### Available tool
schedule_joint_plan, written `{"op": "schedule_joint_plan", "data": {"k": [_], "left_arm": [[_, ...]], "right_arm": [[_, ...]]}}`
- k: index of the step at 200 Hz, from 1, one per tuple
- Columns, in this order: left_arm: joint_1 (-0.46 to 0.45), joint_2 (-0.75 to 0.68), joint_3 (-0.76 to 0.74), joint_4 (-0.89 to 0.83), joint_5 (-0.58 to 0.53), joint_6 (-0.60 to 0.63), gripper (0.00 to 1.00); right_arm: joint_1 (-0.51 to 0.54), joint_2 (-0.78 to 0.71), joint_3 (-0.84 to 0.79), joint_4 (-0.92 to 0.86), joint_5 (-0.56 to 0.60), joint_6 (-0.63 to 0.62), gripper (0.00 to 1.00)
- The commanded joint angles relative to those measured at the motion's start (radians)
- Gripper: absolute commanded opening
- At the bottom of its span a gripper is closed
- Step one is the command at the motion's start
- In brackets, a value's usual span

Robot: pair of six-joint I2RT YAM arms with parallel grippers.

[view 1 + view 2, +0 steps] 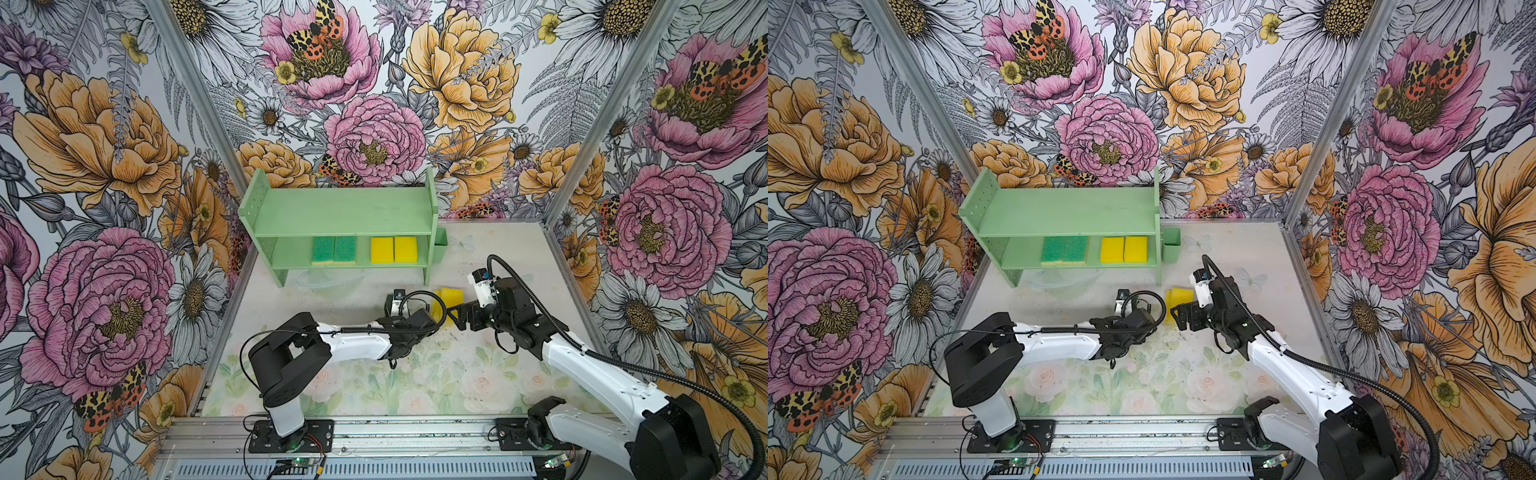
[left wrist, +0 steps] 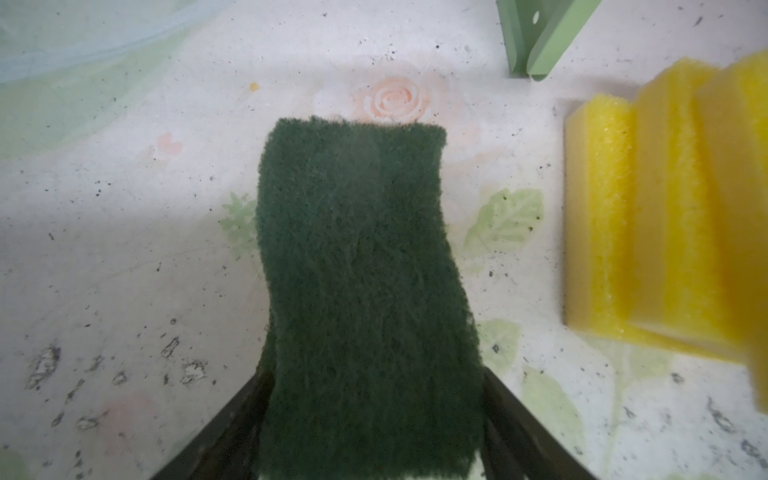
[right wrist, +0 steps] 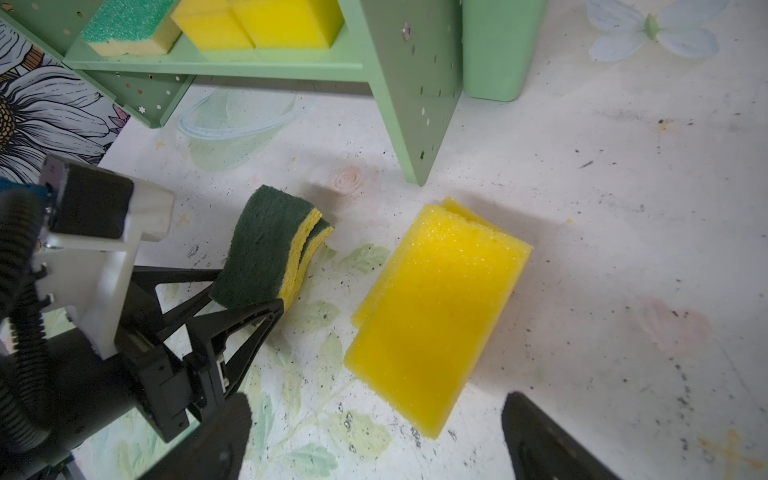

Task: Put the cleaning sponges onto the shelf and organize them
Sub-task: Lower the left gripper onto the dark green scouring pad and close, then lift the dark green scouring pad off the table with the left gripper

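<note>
The shelf (image 1: pixel 345 216) stands at the back of the table. Its lower tier carries two bright-green-topped sponges (image 1: pixel 334 250) and two yellow sponges (image 1: pixel 393 249). My left gripper (image 2: pixel 374 386) is closing on the sides of the dark-green-topped sponges (image 2: pixel 357 270), a pair stacked together (image 3: pixel 266 249), just over the table. The wrist hides them in both top views. To their right a leaning stack of plain yellow sponges (image 3: pixel 436 311) (image 1: pixel 451 297) lies on the table. My right gripper (image 3: pixel 374 440) hangs open well above that stack's near corner, touching nothing.
A small green cup (image 1: pixel 440 245) hangs on the shelf's right side panel (image 3: pixel 419 104). A transparent bowl-like thing (image 1: pixel 332 282) lies under the shelf's front. The two grippers (image 1: pixel 432 322) (image 1: pixel 457 316) are close together mid-table. Flowered walls close in three sides.
</note>
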Motion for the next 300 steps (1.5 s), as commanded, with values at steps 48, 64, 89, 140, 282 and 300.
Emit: {"op": "schedule_joint_plan", "data": {"k": [48, 64, 89, 140, 282, 300], "left_arm": [[0.012, 0.017, 0.022, -0.005, 0.002, 0.011, 0.63], [0.014, 0.012, 0.022, -0.004, 0.0, 0.013, 0.6], [0.013, 0.008, 0.021, -0.004, -0.005, 0.016, 0.59], [0.013, 0.001, 0.016, -0.004, -0.008, 0.015, 0.58], [0.001, -0.144, 0.045, -0.06, -0.002, 0.043, 0.53], [-0.01, -0.163, 0.071, -0.1, -0.009, 0.058, 0.53]], "right_arm": [[-0.005, -0.014, -0.005, 0.009, -0.004, 0.0, 0.96], [-0.005, -0.015, -0.005, 0.008, -0.004, 0.0, 0.96], [-0.006, -0.015, -0.004, 0.01, -0.005, 0.0, 0.96], [-0.007, -0.015, -0.009, 0.01, -0.002, 0.0, 0.96], [-0.008, -0.035, -0.02, 0.009, 0.003, 0.0, 0.96], [-0.008, -0.032, -0.02, 0.007, 0.004, 0.001, 0.96]]}}
